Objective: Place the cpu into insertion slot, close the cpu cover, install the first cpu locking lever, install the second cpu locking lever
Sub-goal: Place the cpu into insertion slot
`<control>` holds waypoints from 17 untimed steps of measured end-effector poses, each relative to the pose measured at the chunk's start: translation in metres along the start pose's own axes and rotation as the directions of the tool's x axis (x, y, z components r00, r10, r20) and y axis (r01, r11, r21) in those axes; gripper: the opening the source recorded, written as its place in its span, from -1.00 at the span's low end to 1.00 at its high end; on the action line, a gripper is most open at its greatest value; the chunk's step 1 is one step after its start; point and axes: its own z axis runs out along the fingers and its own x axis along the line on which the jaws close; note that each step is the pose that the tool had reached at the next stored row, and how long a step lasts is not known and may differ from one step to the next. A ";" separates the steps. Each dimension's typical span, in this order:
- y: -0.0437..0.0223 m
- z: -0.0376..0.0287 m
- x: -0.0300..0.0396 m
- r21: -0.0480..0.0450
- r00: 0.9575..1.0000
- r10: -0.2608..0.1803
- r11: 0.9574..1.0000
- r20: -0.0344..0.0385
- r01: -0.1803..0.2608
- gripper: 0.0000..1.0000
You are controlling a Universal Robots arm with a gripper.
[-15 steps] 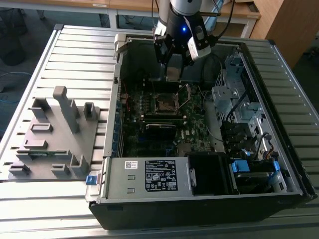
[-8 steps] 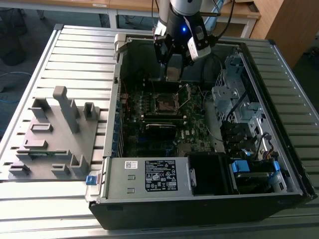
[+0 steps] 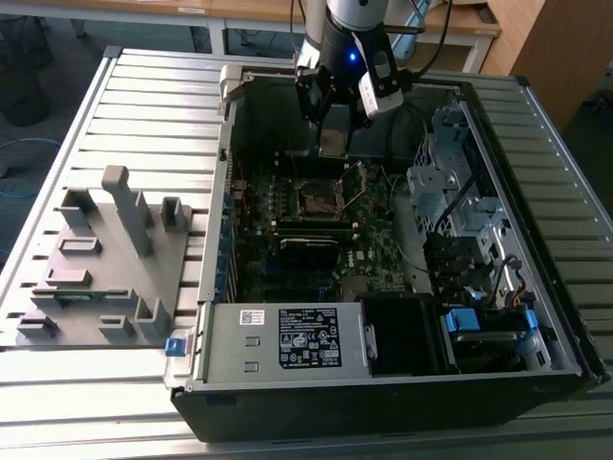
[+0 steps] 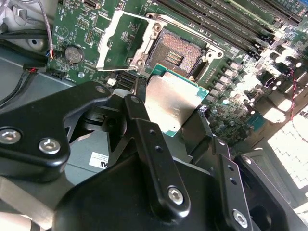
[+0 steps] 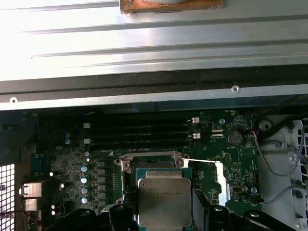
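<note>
Your gripper clamps the cpu flat, poised just short of the bare insertion slot, the cpu cover open beside it.

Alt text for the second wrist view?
The black gripper clamps a small square chip with a dull silver-grey top, the cpu, near the empty square black insertion slot; the thin silvery cpu cover frame stands swung open.

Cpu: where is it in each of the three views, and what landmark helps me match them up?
Exterior view: the cpu is held in the gripper, inside the case, close to the slot.
Second wrist view: the cpu is in the gripper, beside the open slot.
First wrist view: the cpu partly covers the slot.
Shared landmark: the slot.
</note>
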 end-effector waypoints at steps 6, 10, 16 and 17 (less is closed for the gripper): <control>0.0000 0.0001 0.0000 0.000 1.000 0.012 1.000 0.001 -0.012 0.08; 0.0000 0.0002 0.0000 -0.001 0.999 0.046 0.999 0.004 -0.046 0.08; 0.0000 0.0002 0.0000 -0.001 0.999 0.054 0.999 0.005 -0.054 0.08; 0.0000 0.0002 0.0000 -0.001 0.999 0.054 0.999 0.005 -0.054 0.08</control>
